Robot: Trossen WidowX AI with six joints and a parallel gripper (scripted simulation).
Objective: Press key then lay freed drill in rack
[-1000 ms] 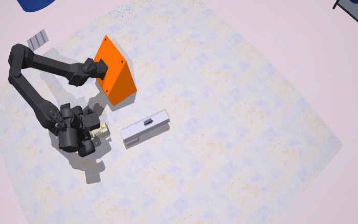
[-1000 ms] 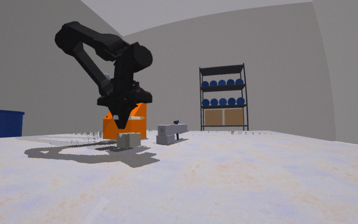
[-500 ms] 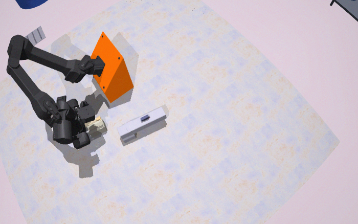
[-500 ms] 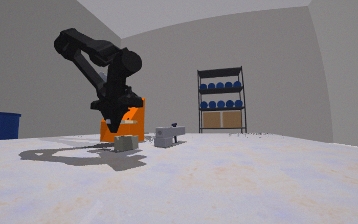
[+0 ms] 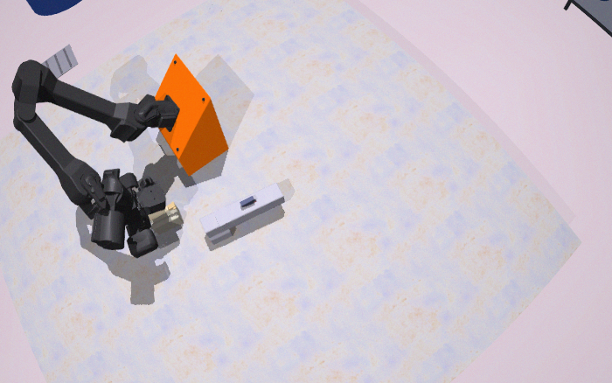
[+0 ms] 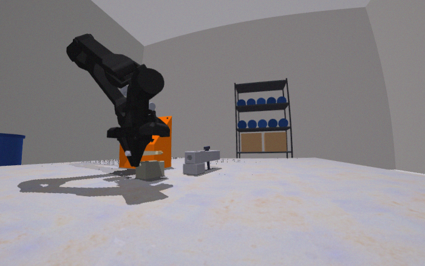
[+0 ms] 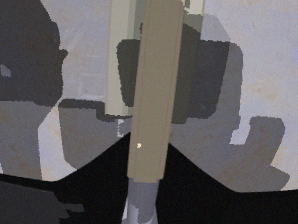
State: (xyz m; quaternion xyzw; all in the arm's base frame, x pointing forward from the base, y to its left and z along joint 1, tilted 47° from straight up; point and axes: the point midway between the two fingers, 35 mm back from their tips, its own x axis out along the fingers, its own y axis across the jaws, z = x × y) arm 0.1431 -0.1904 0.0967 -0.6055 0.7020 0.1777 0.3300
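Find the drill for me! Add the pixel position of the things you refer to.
In the exterior view, the drill (image 5: pixel 171 207) (image 6: pixel 152 152) (image 7: pixel 156 90) is in the gripper (image 5: pixel 146 215) (image 6: pixel 135 156) (image 7: pixel 144 140), left of centre, just above the rack (image 5: pixel 169 225) (image 6: pixel 149 170) (image 7: pixel 117 60) and left of the grey block (image 5: pixel 266 196) (image 6: pixel 213 155).

In the outside view, the rack (image 5: pixel 169 225) (image 6: pixel 149 170) (image 7: pixel 117 75) sat on the table (image 5: pixel 360 293) (image 6: pixel 250 219), left of the block (image 5: pixel 227 218) (image 6: pixel 191 157). The key (image 5: pixel 247 201) (image 6: pixel 206 147) stuck up from the block. The drill (image 6: pixel 158 152) (image 7: pixel 156 100) was over the rack. The stand (image 5: pixel 191 106) (image 6: pixel 167 150) was behind the rack. Far back, the shelf (image 6: pixel 261 107) was right and the bin (image 6: pixel 11 150) left.
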